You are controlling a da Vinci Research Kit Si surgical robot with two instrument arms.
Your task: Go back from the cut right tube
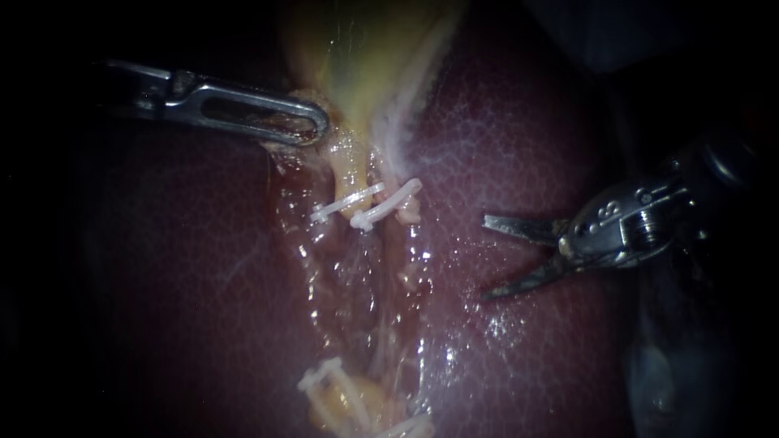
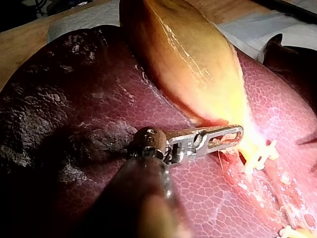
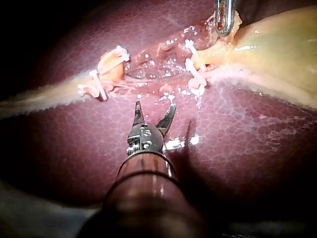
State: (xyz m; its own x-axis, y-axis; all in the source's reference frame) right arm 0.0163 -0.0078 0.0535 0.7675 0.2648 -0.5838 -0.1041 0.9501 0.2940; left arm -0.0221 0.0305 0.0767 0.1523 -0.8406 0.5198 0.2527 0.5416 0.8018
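Your slender metal right instrument's end effector (image 1: 487,258), two thin grey blades, is spread and empty at frame right. The pale, white-clipped cut right tube (image 1: 408,212) lies left of the tips, apart. Likely retreat: rightward along the shaft. The left instrument (image 1: 312,126) pinches the yellow gallbladder (image 1: 365,65).

Right instrument (image 1: 485,258) splayed, left instrument (image 1: 318,128) clamped.

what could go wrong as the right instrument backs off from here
1. The right instrument has its blades open and looks close to the liver. If it dips while backing away, a tip could nick the surface.
2. The left instrument grips the gallbladder right beside the upper clips. A harder pull might loosen a clip or tear the tissue there.
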